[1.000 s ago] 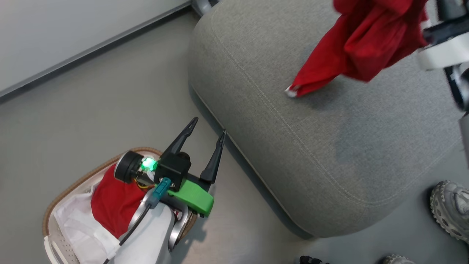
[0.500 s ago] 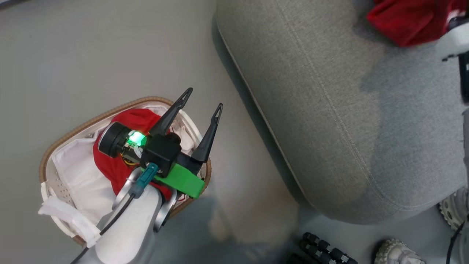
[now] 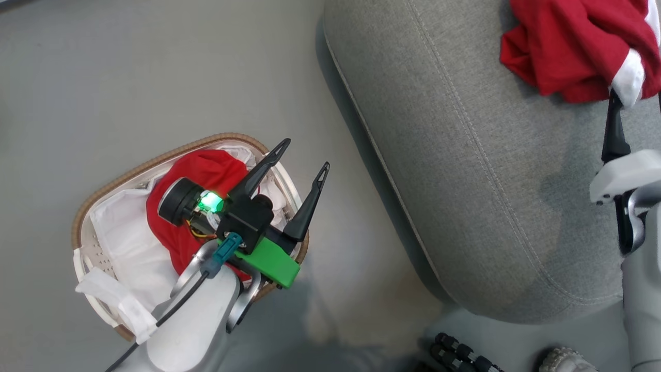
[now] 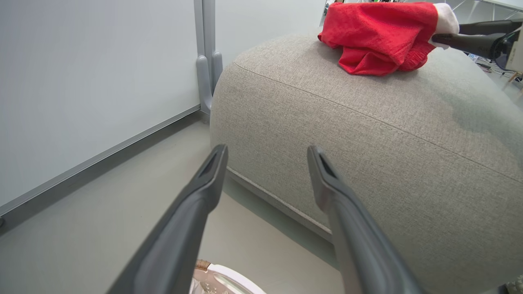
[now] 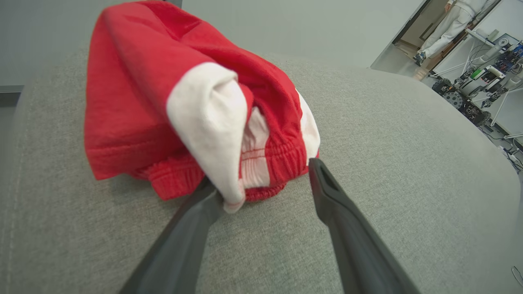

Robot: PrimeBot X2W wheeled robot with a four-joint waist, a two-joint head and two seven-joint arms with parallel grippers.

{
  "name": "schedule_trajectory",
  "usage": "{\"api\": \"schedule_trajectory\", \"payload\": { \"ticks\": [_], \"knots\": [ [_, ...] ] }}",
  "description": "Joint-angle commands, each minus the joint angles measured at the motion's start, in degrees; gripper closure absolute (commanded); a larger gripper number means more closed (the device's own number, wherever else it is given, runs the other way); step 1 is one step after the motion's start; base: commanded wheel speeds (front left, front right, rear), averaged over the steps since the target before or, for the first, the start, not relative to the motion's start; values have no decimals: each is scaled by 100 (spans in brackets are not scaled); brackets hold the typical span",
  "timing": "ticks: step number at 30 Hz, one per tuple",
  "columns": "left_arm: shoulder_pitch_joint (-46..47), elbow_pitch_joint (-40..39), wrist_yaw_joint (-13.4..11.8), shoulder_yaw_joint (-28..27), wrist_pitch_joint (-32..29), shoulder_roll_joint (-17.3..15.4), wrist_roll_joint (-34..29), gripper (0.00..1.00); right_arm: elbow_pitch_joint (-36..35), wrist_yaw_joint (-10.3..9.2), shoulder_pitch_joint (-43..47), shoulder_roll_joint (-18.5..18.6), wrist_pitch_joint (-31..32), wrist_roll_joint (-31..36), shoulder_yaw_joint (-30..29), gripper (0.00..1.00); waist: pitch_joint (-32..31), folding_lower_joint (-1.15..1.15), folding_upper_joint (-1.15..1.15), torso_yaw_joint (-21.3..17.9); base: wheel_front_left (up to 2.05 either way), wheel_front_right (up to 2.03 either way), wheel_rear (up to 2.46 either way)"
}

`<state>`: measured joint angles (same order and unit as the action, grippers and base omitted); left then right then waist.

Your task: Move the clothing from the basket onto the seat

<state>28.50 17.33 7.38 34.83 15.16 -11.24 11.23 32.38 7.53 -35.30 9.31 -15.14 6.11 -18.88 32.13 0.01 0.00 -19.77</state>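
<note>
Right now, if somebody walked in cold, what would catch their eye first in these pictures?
The red garment with white trim stands out most, heaped on the grey seat at the upper right of the head view. The right gripper is open right at its white cuff. Next comes the second red garment in the basket on the floor at lower left, with the open left gripper above it.

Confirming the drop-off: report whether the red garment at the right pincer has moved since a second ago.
Yes. The red garment came down from hanging above the seat and now lies on it.
</note>
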Motion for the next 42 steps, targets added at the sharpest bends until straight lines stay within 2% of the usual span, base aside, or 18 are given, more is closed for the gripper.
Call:
{"api": "schedule_trajectory", "payload": {
  "ticks": [1,6,11,23,31,42],
  "knots": [
    [-1,53,13,-19,-1,34,98,0,-78,-8,239,-68,-2,-33,-45,0,-226,-1,0,14,0,0,0],
    [-297,208,13,-259,-1,165,212,0,-451,-8,937,-206,-2,-188,19,0,-717,-1,0,128,0,0,0],
    [-642,313,13,-566,-1,309,194,0,-766,-8,1316,-182,-2,-265,292,0,-1160,-1,0,352,0,0,0],
    [-1411,501,-4,-1522,-1,646,87,0,-1443,-8,1797,-368,-2,-556,1325,0,-2007,-1,0,1224,0,0,0],
    [-1827,618,-77,-2245,-2,771,27,0,-1353,-8,1882,-542,-2,-677,1787,0,-2416,-1,0,1822,0,0,0],
    [-2359,760,-176,-3188,-1,817,-59,0,-1105,-8,2152,-623,-2,-845,2021,0,-2883,-1,0,2125,0,0,0]
  ]
}}
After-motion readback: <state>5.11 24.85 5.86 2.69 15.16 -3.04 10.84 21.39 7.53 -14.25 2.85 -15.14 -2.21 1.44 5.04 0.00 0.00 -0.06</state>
